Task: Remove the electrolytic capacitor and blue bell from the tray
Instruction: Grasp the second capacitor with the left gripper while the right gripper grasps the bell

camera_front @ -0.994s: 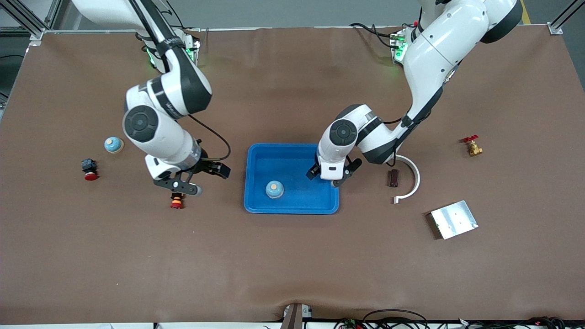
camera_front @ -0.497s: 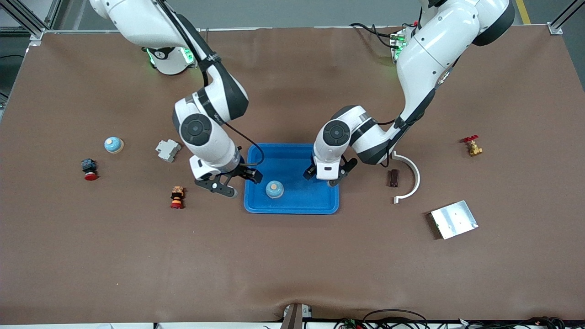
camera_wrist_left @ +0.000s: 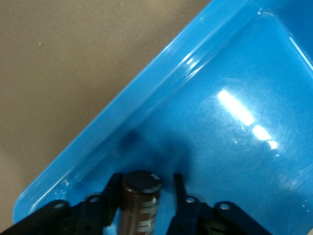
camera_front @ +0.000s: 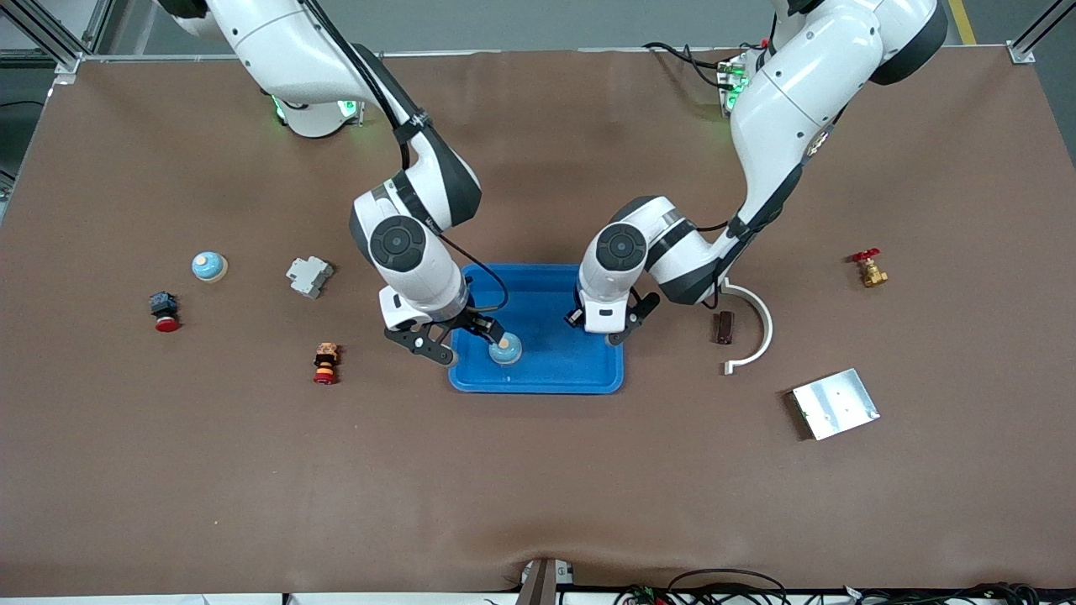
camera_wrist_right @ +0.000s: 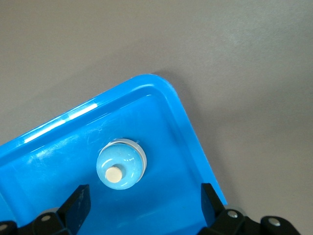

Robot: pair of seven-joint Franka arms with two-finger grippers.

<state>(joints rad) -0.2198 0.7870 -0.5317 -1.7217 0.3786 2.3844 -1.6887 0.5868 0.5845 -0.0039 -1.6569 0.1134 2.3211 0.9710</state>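
Spreading wide and bare toward the front camera, the brown surface (camera_front: 538, 487) leaves open room at six o'clock of the blue tray (camera_front: 538, 385). Both arms reach down to the tray at mid-surface. The right gripper (camera_front: 462, 340) hangs over the tray's edge toward the right arm's end, fingers spread wide, with the bell (camera_front: 504, 348) on the tray floor near that corner, untouched. The left gripper (camera_front: 601, 329) hangs over the tray's rim toward the left arm's end, fingers drawn narrow about a dark capacitor (camera_wrist_left: 141, 205) lying on its side.

At four o'clock of the tray lies a metal plate (camera_front: 835, 403); at three o'clock a white curved piece (camera_front: 752, 323) with a brown component (camera_front: 723, 328) just beside it. At nine o'clock sit a grey breaker (camera_front: 308, 276) and a second bell (camera_front: 208, 266), well apart from the tray.
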